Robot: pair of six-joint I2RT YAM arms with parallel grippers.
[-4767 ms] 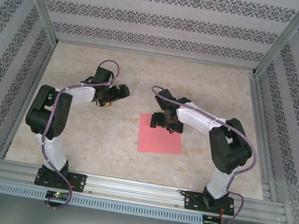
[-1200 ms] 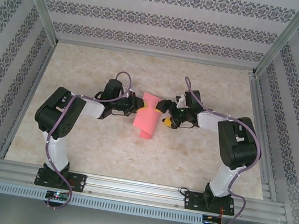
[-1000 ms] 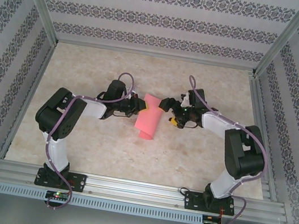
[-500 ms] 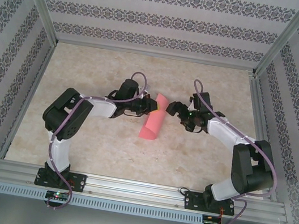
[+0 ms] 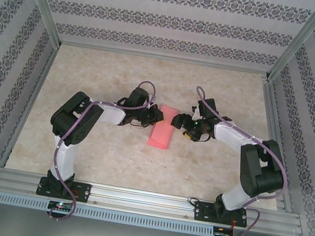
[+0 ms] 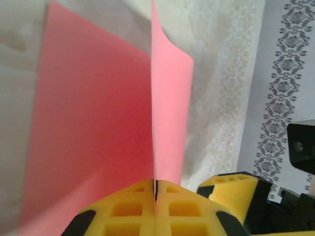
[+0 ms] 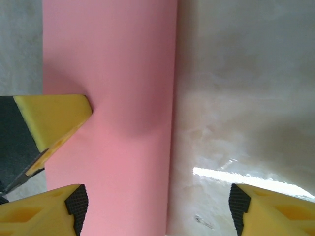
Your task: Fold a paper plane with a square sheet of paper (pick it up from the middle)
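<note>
The square sheet of paper (image 5: pixel 163 133) is pink-red and bent over on itself into a narrow band at the table's middle. My left gripper (image 5: pixel 156 115) sits at its far left edge, and its yellow fingers (image 6: pixel 128 209) are shut on the paper's edge (image 6: pixel 170 123), which rises as a thin flap. My right gripper (image 5: pixel 179 121) hovers at the sheet's right side. It is open above the paper (image 7: pixel 113 123), its right edge lying between the spread fingertips (image 7: pixel 49 211). The left gripper's yellow finger (image 7: pixel 51 120) reaches in over the sheet.
The beige marble-patterned table (image 5: pixel 98 144) has bare room in front of and behind the sheet. Aluminium frame posts (image 5: pixel 40 7) and patterned walls (image 5: pixel 162 16) close in the sides and back. A metal rail (image 5: pixel 144 199) runs along the near edge.
The sheet has come down from a tall, upright band to a shorter, flatter one. Both grippers have stayed at about the same height, and the right gripper has moved in over its right edge with narrower jaws.
</note>
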